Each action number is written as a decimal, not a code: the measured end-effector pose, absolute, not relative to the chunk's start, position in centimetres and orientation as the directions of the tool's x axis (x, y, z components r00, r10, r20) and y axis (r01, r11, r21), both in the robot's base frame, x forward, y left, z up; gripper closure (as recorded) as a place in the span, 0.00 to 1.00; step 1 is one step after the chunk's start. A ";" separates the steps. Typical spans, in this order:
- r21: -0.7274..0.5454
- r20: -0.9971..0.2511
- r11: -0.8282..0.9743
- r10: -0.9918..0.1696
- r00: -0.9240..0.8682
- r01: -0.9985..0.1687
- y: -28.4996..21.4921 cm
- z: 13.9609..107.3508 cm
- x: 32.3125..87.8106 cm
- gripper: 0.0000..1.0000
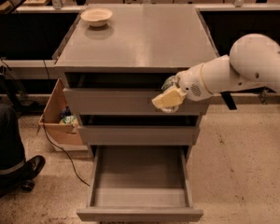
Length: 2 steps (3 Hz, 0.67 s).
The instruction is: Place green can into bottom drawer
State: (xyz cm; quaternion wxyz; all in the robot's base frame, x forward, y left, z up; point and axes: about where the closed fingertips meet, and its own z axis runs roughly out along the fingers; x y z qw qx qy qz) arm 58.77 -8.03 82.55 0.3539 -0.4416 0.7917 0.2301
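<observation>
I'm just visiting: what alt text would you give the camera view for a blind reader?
A white robot arm with its end effector holds a small green-and-white metal can in front of a grey metal cabinet, by its upper drawers, with the bottom drawer pulled open below. A beige bowl sits at the far left of the cabinet top.

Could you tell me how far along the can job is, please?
Done: the bottom drawer is open and empty. In hand: the gripper holds the can in front of the top drawer, above the open one. Left: lower it in and release.
</observation>
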 end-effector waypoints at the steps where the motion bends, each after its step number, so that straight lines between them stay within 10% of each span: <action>1: 0.079 -0.731 0.488 -0.564 -0.383 -0.869 -7.2 77.2 57.9 1.00; 2: 0.079 -0.731 0.488 -0.564 -0.383 -0.869 -7.2 77.2 57.9 1.00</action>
